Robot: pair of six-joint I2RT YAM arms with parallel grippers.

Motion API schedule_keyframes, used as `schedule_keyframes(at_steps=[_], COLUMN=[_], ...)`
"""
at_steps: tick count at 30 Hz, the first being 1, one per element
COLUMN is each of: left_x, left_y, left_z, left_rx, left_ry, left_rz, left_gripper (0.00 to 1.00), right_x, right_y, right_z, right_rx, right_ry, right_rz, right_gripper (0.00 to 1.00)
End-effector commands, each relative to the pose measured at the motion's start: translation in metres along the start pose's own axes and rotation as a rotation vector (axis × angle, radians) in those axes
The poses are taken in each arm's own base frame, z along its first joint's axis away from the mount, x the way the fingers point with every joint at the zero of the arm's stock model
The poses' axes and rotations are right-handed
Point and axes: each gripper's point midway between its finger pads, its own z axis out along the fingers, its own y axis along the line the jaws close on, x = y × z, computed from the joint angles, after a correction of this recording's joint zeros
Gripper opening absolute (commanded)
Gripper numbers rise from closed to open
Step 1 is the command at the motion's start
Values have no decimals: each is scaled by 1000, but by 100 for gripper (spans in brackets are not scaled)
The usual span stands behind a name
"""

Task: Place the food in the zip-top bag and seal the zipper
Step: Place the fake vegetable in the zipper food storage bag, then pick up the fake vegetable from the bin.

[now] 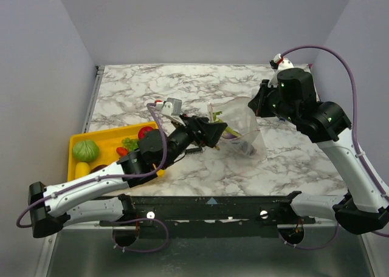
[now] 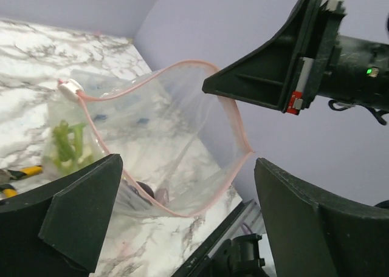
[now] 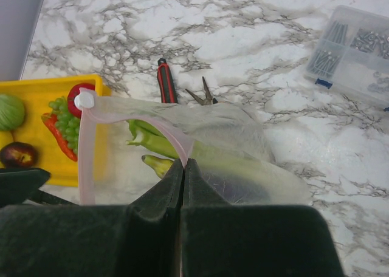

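The zip-top bag (image 1: 244, 128) stood at the centre of the top view, its mouth gaping. The right gripper (image 3: 183, 167) was pinched shut on the zipper (image 3: 85, 149), holding the rim up. The left gripper (image 2: 188, 167) hung at the mouth, fingers spread and empty. Celery (image 3: 152, 140) lay inside already, but the tomato (image 1: 144, 132), grapes (image 3: 61, 116) and a round green fruit (image 1: 85, 150) sat in the yellow tray (image 1: 112, 144) at lower left. I judged the filling partway done, with sealing not yet begun.

No legible text or labels anywhere.
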Motion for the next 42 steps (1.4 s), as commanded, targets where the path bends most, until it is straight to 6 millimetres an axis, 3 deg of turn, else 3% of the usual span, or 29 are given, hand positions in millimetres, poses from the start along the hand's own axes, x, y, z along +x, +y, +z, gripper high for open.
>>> schedule_keyframes(at_steps=[1,7,13,18,23,30,36,42], left_x=[-22,-38,-40,-27,4,28,17,19], left_y=[26,88,157,223,275,333,366,382], left_z=[-37,-81,-116,-146,-171,-209,-249,-243], left_rx=[-102,-329,-549,-838,-1058,-1248,-1454,-1472], left_ry=[29,95,121,138,196,151,31,22], left_rz=[177,329,258,170,15,-291,-415,-469], left_gripper=[95,99,99,98,99,97,94,82], right_x=[-13,-11,-10,-11,-8,-8,-6,-5], right_y=[3,4,3,2,2,3,5,7], right_z=[-7,-8,-9,-10,-10,-11,-9,-6], right_rx=[-25,-35,-34,-33,-32,-37,-49,-58], right_ry=[-62,-64,-64,-66,-55,-50,-42,-40], right_rz=[5,8,7,5,4,3,1,-5], right_gripper=[1,1,1,0,1,1,1,1])
